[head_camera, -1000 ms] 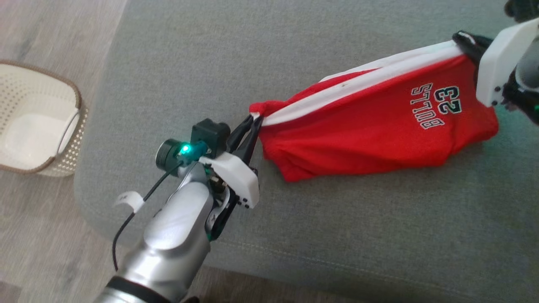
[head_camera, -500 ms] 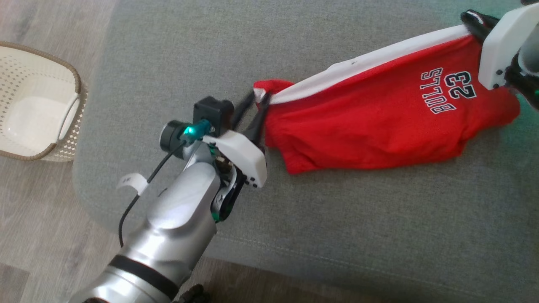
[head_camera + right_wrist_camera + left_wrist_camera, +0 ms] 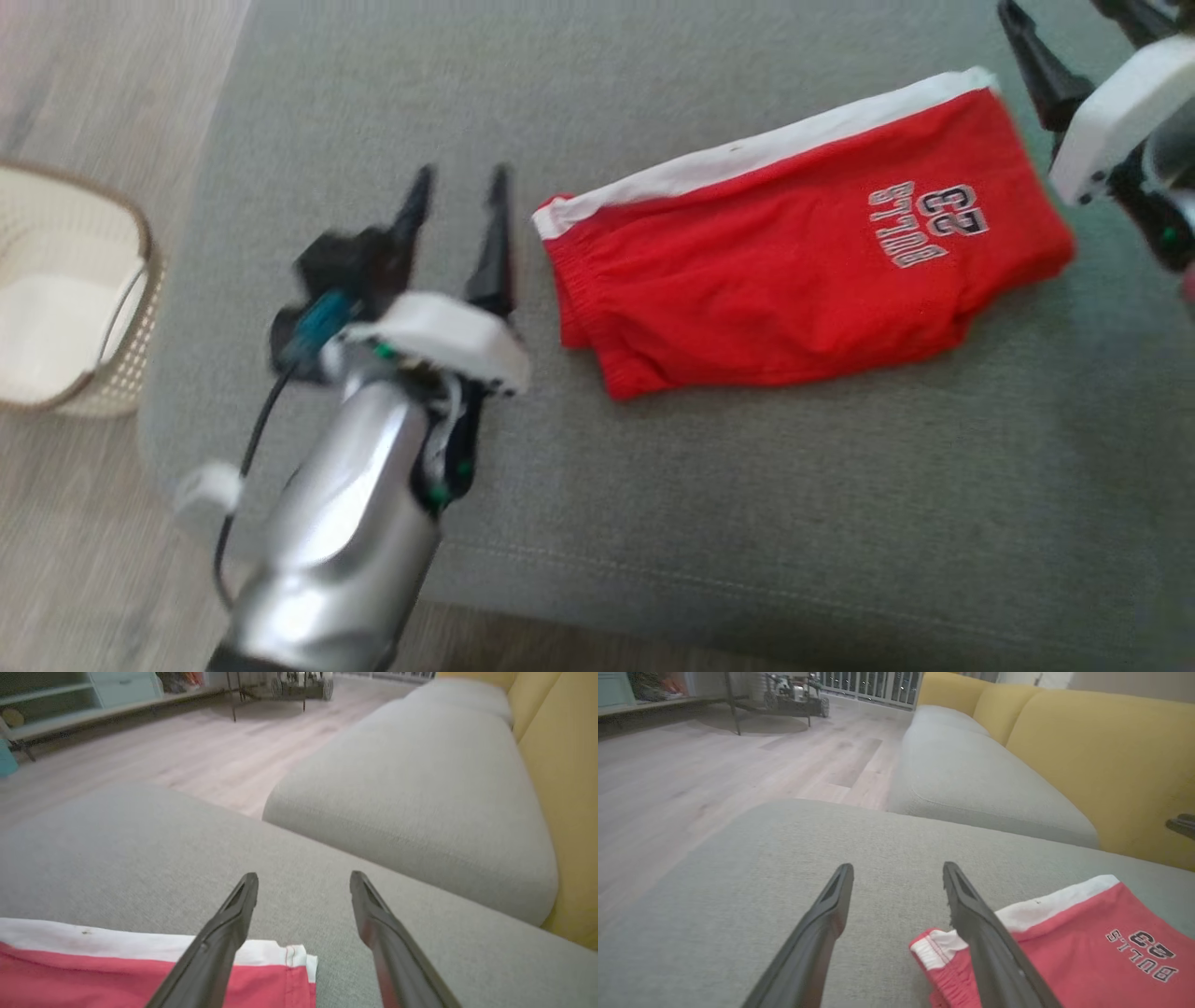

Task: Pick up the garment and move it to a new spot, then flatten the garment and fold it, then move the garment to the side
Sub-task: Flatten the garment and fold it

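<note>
Red shorts (image 3: 794, 271) with a white side stripe and "BULLS 23" print lie spread on the grey sofa cushion (image 3: 747, 523), free of both grippers. My left gripper (image 3: 463, 177) stands open just left of the waistband end, not touching it. In the left wrist view the open left gripper (image 3: 897, 867) has the shorts (image 3: 1087, 942) beside and partly behind its right finger. My right gripper (image 3: 1064, 9) is open at the upper right, just past the shorts' far corner. The right wrist view shows the open right gripper (image 3: 304, 876) above the white-striped corner (image 3: 93, 970).
A cream woven basket (image 3: 65, 308) stands on the wooden floor (image 3: 93, 560) left of the cushion. The cushion's rounded front edge runs along the bottom. A yellow backrest (image 3: 1087, 742) and a second grey cushion (image 3: 420, 774) lie beyond.
Both grippers opened and let go of the shorts, which dropped from stretched and lifted to lying on the cushion. The left gripper drew back to the left, clear of the waistband.
</note>
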